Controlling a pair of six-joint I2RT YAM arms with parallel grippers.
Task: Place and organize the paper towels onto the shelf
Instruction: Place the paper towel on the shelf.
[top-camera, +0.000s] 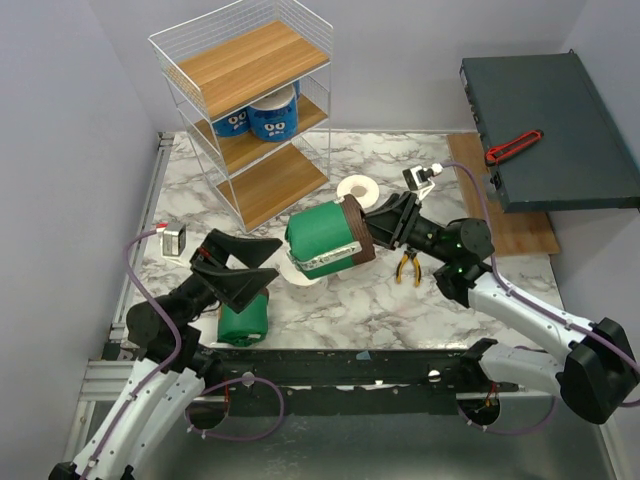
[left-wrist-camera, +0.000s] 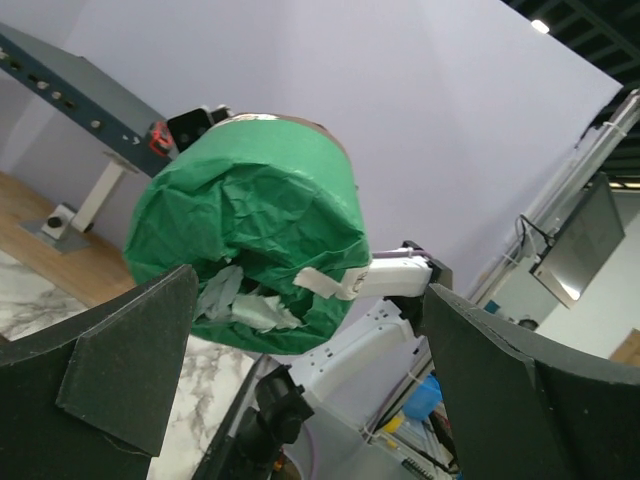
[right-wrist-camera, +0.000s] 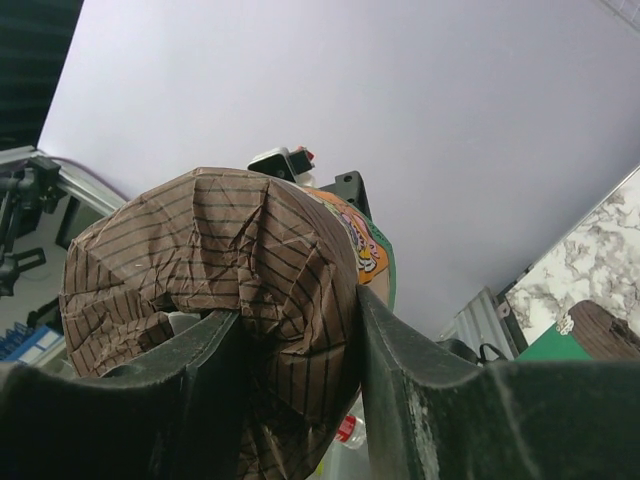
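right gripper (top-camera: 372, 233) clenches brown end of green-wrapped roll (top-camera: 322, 238), held above marble table (top-camera: 400, 310). Green end faces left gripper (top-camera: 262, 266), jaws spread wide, probably for handover toward shelf (top-camera: 250, 60). blue rolls (top-camera: 270, 115) on middle tier.

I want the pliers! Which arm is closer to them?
Right. The right end effector, gripping a roll, is beside the pliers; the left end effector is beyond that roll.

One green roll (top-camera: 322, 240), brown end cap, is lifted on its side at centre, that end pinched in my right gripper (top-camera: 368, 236). A second green roll (top-camera: 243, 320) sits at 7 o'clock, partly hidden. White roll (top-camera: 358, 188) upright, 1 o'clock. Two blue rolls (top-camera: 272, 113) upright on the shelf (top-camera: 250, 55) middle board, 11 o'clock.
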